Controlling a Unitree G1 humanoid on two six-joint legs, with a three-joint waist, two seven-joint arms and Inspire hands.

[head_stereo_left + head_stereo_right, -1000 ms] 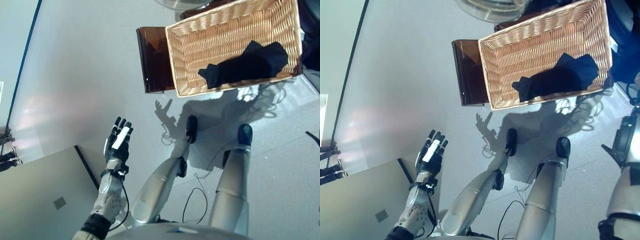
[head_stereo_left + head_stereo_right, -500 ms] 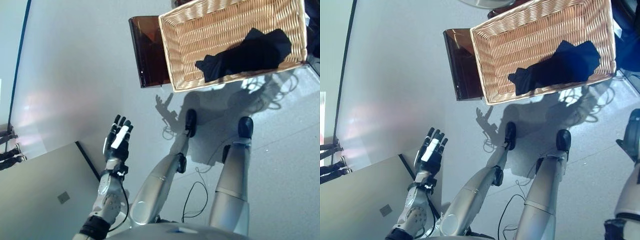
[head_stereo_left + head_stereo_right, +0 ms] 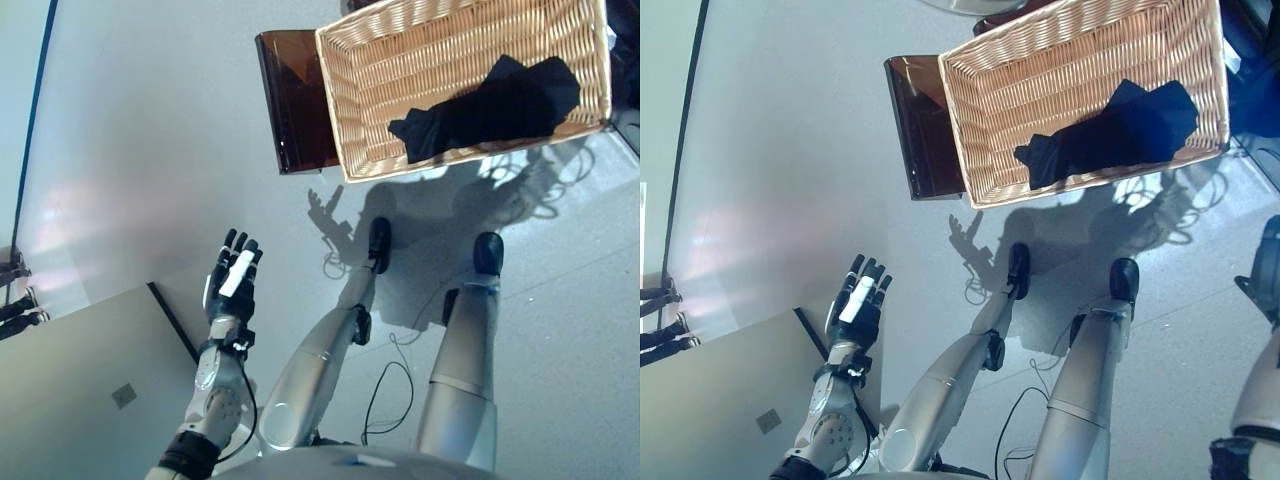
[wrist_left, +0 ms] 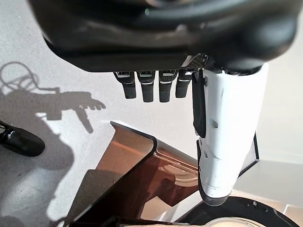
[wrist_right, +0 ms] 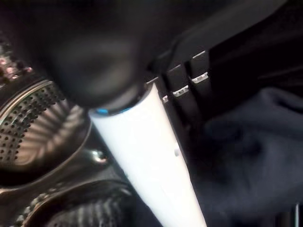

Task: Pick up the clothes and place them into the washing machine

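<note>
The left robot hand (image 3: 232,285) hangs low over the bare floor (image 3: 140,150), fingers straight and relaxed, the white-covered thumb alongside them, holding nothing; its own wrist view shows the fingertips (image 4: 148,90) free in the air with the brown plastic stool (image 3: 295,100) beyond them. The right robot hand (image 5: 156,142) appears only in its own wrist view, close to a perforated steel washer drum (image 5: 33,127) on one side and dark blue cloth (image 5: 246,156) on the other; its fingers reach toward that cloth, but I cannot tell whether they are pinching it or merely lying beside it. In the head views, dark clothes (image 3: 490,105) lie crumpled in a wicker basket (image 3: 400,60), toward the basket's near long wall and its right end, with the basket resting partly on the stool. The cloth looks soft, light and limp, so it should sag and trail when lifted and may catch on the basket weave or the drum's rim. The best hold is probably the raised bunched middle of the heap, where folds stack, rather than a thin edge that would let the rest dangle.
</note>
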